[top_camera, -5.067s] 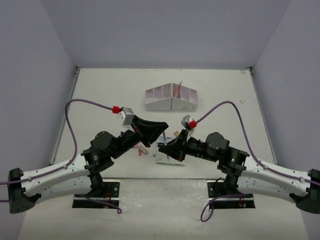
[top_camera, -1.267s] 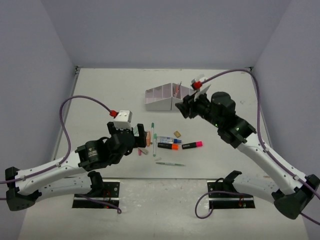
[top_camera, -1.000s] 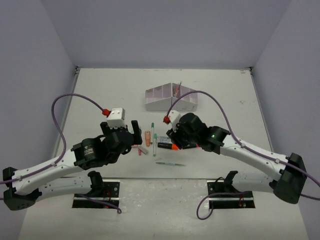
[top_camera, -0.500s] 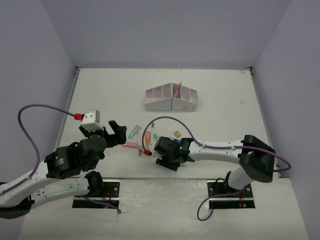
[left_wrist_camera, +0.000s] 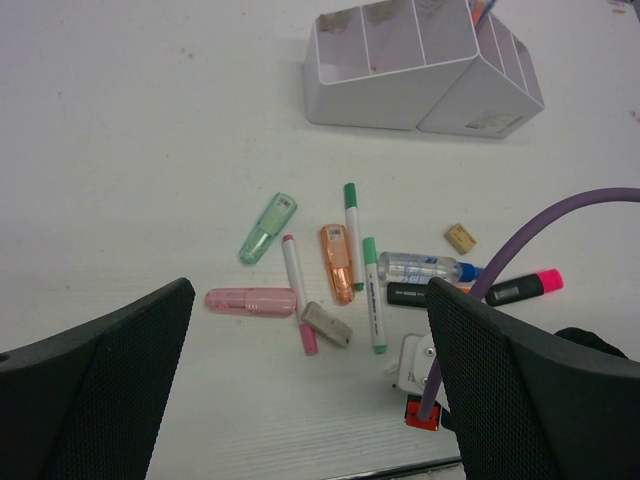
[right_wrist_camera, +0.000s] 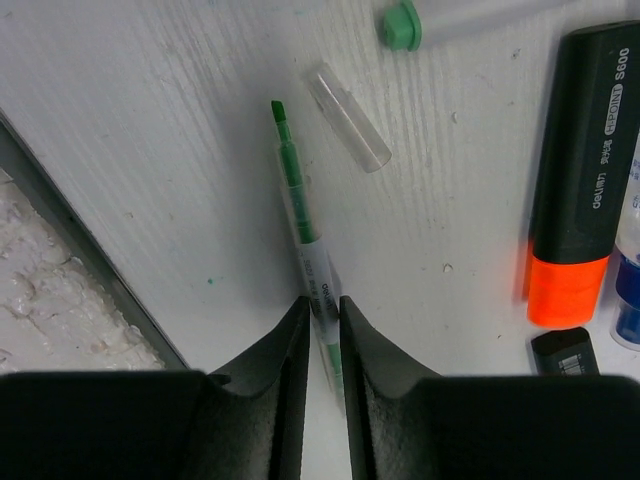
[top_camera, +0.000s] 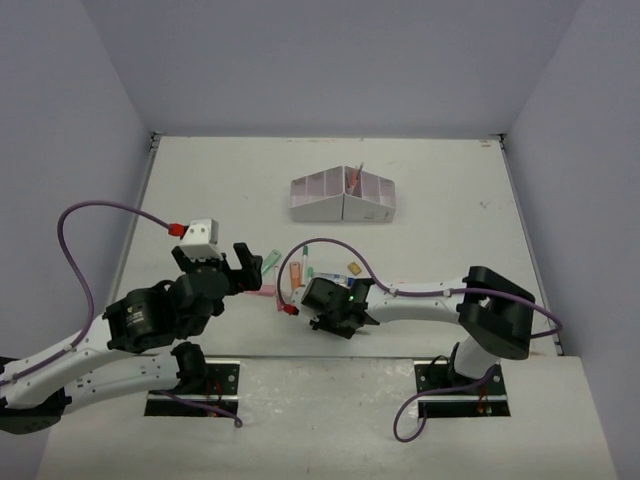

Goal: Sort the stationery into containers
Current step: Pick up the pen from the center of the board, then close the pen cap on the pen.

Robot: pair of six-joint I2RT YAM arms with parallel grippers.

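1. The right hand has narrowed onto the green pen, one pad against each side of the barrel. The pen lies flat near the desk's front edge, its bare tip toward 11 o'clock.
2. The grip sits well back from the tip, so a slow, straight lift seems wise; otherwise the thin barrel may pivot.
3. The barrel is slim, smooth, see-through plastic and probably slippery. Its clear cap lies loose at 2 o'clock of the tip.
4. The white organiser box, hard-walled with a sloped top, stands well apart at 12 o'clock.
5. The left hand hangs wide open and empty above the scatter.
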